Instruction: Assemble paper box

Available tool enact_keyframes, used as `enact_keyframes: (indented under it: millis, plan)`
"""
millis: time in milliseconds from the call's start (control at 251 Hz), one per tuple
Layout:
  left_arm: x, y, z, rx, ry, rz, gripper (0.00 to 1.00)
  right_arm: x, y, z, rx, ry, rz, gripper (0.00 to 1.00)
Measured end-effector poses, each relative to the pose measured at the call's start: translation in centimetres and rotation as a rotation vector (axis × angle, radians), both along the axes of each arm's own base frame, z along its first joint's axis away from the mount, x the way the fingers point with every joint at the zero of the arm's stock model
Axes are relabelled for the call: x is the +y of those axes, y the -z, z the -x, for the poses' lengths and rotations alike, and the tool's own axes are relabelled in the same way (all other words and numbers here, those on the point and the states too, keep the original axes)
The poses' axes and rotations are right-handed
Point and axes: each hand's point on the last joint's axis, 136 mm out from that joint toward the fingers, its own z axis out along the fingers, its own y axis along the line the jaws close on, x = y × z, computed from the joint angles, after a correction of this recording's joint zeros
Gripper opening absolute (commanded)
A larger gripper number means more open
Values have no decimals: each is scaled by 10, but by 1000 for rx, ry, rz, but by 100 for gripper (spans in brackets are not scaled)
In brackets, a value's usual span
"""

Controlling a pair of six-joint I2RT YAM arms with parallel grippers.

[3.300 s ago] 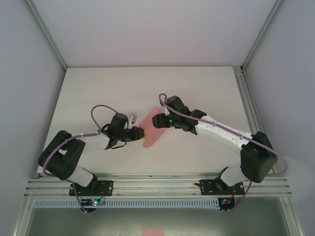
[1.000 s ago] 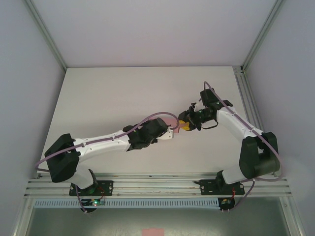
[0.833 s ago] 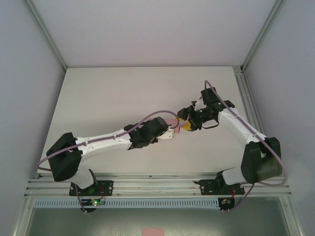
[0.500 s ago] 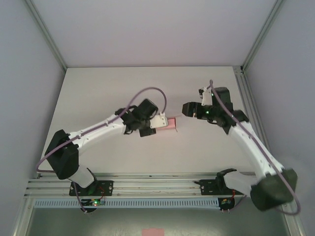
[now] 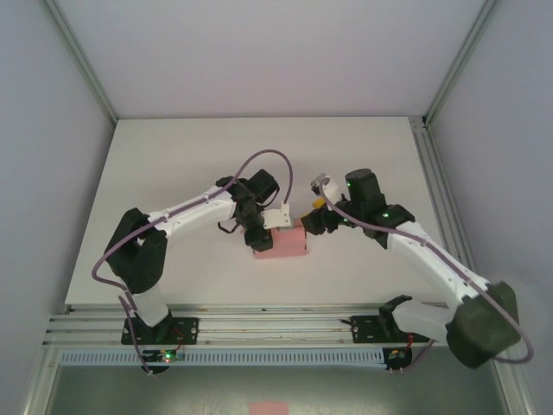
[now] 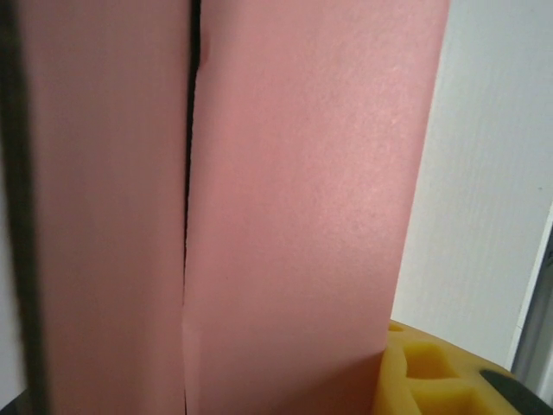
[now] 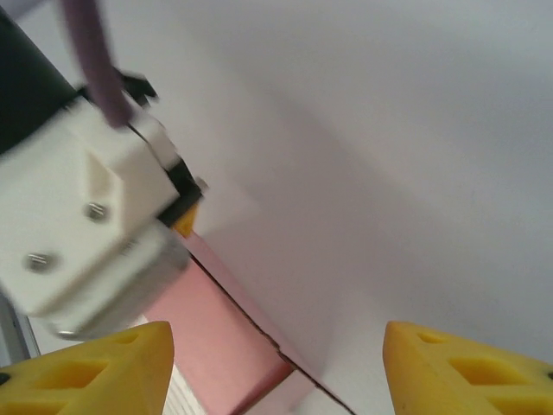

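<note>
Top external: left gripper [image 5: 270,230] over paper box [image 5: 283,245], fingertips hidden, grip unclear. Right wrist: right gripper [image 7: 276,356] spread wide.

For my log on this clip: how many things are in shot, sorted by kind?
paper box: 1
small pink rectangle at the bottom edge of the top view: 1
robot arms: 2 (left arm, right arm)
table: 1
Total: 5
</note>
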Motion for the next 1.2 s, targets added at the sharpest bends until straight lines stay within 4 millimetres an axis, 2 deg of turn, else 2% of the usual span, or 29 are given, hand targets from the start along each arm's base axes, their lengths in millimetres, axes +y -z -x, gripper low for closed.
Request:
enact_keyframes:
  millis: [72, 140, 347, 447, 563, 690, 906, 1197]
  plan:
    - [0, 0, 1, 6, 1, 1, 39, 0, 15, 0, 34, -20, 33, 55]
    - [0, 0, 2, 10, 1, -1, 39, 0, 24, 1, 60, -28, 53, 54]
    - [0, 1, 1, 7, -3, -3, 40, 2, 26, -5, 87, -46, 100, 44]
    - [1, 1, 1, 5, -6, -6, 40, 3, 29, 0, 105, -62, 116, 33]
    - [3, 2, -2, -1, -23, -21, 40, 1, 33, 7, 142, -54, 132, 14]
    - [4, 2, -4, -7, -39, -32, 40, 2, 34, 10, 165, -25, 159, 2]
    - [3, 0, -7, -7, -77, -32, 42, 5, 28, 5, 194, 89, 153, 0]
    - [6, 3, -16, -11, -162, -73, 42, 15, 34, -11, 341, 404, -59, 0]
